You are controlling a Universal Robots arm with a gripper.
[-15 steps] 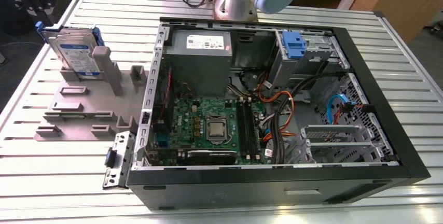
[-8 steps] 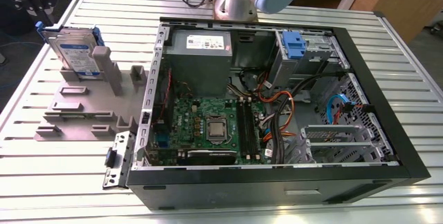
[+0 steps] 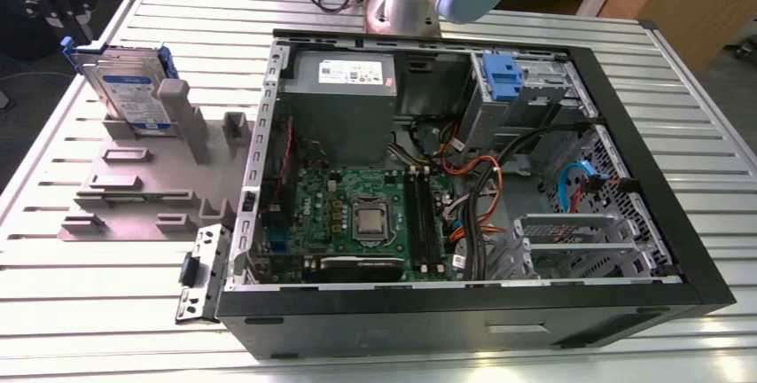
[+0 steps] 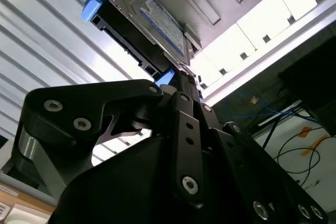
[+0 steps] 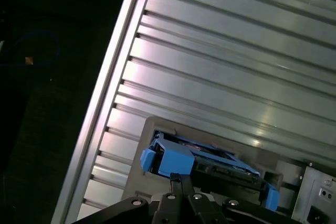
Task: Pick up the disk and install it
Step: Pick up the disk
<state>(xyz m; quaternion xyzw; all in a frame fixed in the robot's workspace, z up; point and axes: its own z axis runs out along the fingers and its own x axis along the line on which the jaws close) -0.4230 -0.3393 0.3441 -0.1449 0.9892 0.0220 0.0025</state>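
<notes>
Disk: we see the disk [image 3: 124, 90] standing on edge in a grey holder [image 3: 130, 188], blue rails along its sides, at the exterior view's left of the computer case [image 3: 662, 206].
Gripper: we read the gripper [image 5: 177, 179] as closed, tips together and holding nothing; in the exterior view it hangs above the disk's far end, apart from it.
Case: open on the worktop [image 3: 106, 285], with the motherboard [image 3: 355, 214] exposed.
Progress: the disk is not yet picked up.

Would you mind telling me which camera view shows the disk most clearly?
The exterior view: the disk stands on edge in its grey holder, label visible. The second wrist view shows its label obliquely; the first wrist view, its blue-railed edge.
</notes>
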